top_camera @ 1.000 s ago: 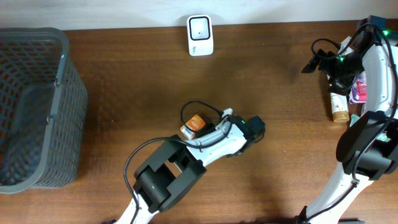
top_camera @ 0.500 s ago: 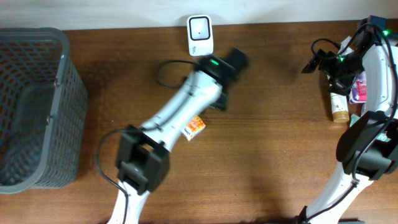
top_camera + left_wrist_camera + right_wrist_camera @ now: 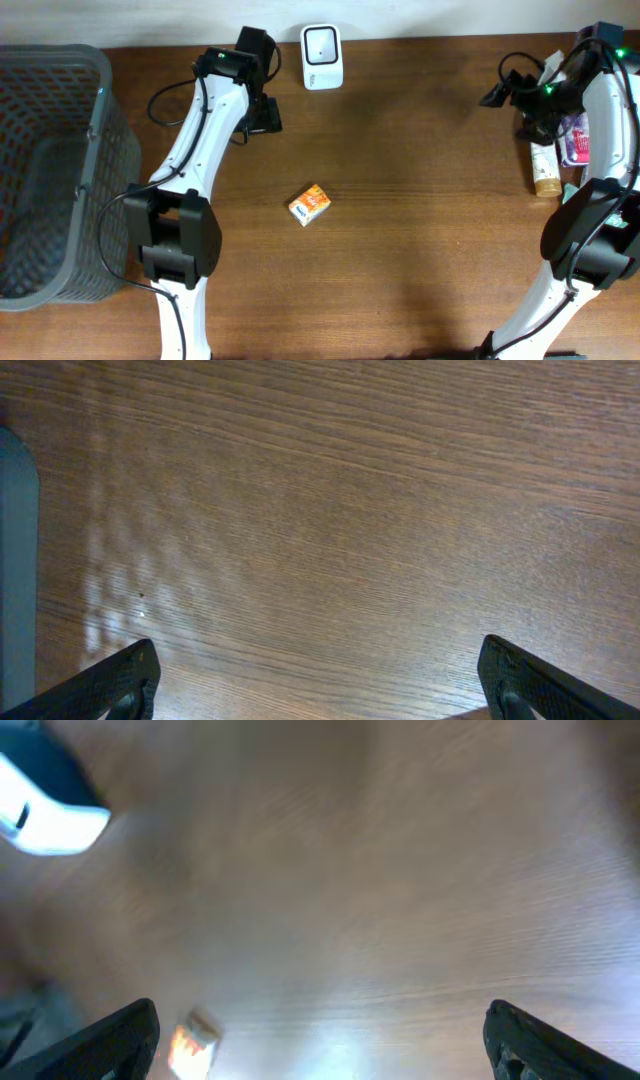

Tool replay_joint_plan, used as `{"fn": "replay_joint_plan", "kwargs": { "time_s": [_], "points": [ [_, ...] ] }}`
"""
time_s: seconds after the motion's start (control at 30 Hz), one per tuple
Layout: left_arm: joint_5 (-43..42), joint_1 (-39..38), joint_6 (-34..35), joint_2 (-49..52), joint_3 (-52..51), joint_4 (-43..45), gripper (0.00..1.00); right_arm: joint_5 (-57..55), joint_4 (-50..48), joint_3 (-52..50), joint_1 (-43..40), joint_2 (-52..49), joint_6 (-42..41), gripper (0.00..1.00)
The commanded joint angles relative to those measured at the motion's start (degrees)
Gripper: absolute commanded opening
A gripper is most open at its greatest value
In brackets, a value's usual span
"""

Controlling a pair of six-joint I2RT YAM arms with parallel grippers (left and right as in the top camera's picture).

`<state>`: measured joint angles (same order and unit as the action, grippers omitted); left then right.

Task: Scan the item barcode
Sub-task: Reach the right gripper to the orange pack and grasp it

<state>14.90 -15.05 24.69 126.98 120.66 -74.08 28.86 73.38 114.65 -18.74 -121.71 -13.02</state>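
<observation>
the small orange box (image 3: 310, 204) lies on the wooden table (image 3: 430, 230), well apart from the white scanner (image 3: 322, 56) on its robot side, touched by nothing. the left gripper (image 3: 320, 675) hangs just left of the scanner, fingers spread wide, empty. the right gripper (image 3: 320, 1040), far right of the scanner, is likewise spread and empty.

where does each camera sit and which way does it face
Overhead: above the table, looking straight down; both arms, orange box, white scanner, basket.
Left wrist: on the left arm, facing bare wood; open left gripper at bottom.
Right wrist: on the right arm, blurred, facing the tabletop; open right gripper at bottom.
Shared: overhead and right wrist both show box and scanner.
</observation>
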Motion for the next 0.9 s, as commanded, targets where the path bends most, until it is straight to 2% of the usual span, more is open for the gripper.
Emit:
{"fn": "replay_joint_plan", "kwargs": {
  "time_s": [0.0,0.1,0.2,0.27,0.33,0.43,0.47,0.5,0.57,0.63,0.73,0.77,0.8,0.87],
  "points": [
    [0.96,2.12,0.07,-0.24,0.98,0.17,0.99,6.47,7.5,-1.99,5.79,-0.59,6.91,0.84],
    [0.96,2.14,0.07,-0.24,0.98,0.31,0.99,6.78,7.32,-7.65,14.6,-0.59,5.97,0.82],
    [0.98,2.23,0.07,-0.24,0.98,-0.33,0.99,6.69,3.32,-12.04,20.63,-0.57,-2.36,0.82],
    [0.94,2.82,0.09,-0.24,0.98,-0.09,0.99,6.75,2.6,-13.33,22.51,-0.39,-5.51,0.82],
    [0.92,4.55,0.09,-0.24,0.98,-0.15,0.99,6.47,4.63,-14.34,23.58,1.66,-3.65,0.8],
    [0.72,6.97,0.09,-0.24,0.98,-0.2,0.99,3.85,3.85,-20.13,24.59,10.82,-3.37,0.8],
    [0.7,7.5,0.09,-0.24,0.98,-0.33,0.99,1.99,1.79,-24.06,25.0,15.74,-4.35,0.8],
    [0.72,7.91,0.07,-0.24,0.98,-0.5,0.99,1.75,-2.19,-29.75,25.59,21.68,-5.46,0.85],
    [0.7,7.98,0.07,-0.24,0.98,-0.57,0.99,1.18,-9.84,-38.42,26.99,28.92,-6.67,0.99],
    [0.7,7.65,0.09,-0.24,0.98,-0.55,0.99,1.09,-16.68,-44.59,27.39,31.65,-9.97,0.99],
    [0.74,7.56,0.07,-0.24,0.98,-0.55,0.99,2.56,-27.82,-52.78,28.41,30.03,-22.21,0.99],
    [0.74,7.56,0.07,-0.24,0.98,-0.52,0.99,4.48,-30.84,-54.45,29.4,29.29,-24.02,0.97],
    [0.74,7.56,0.07,-0.24,0.98,-0.52,0.99,7.17,-33.92,-55.87,30.77,28.65,-24.17,0.86],
    [0.74,7.56,0.07,-0.24,0.98,-0.55,0.99,9.01,-38.86,-57.07,33.73,28.33,-26.53,0.82]
  ]
}}
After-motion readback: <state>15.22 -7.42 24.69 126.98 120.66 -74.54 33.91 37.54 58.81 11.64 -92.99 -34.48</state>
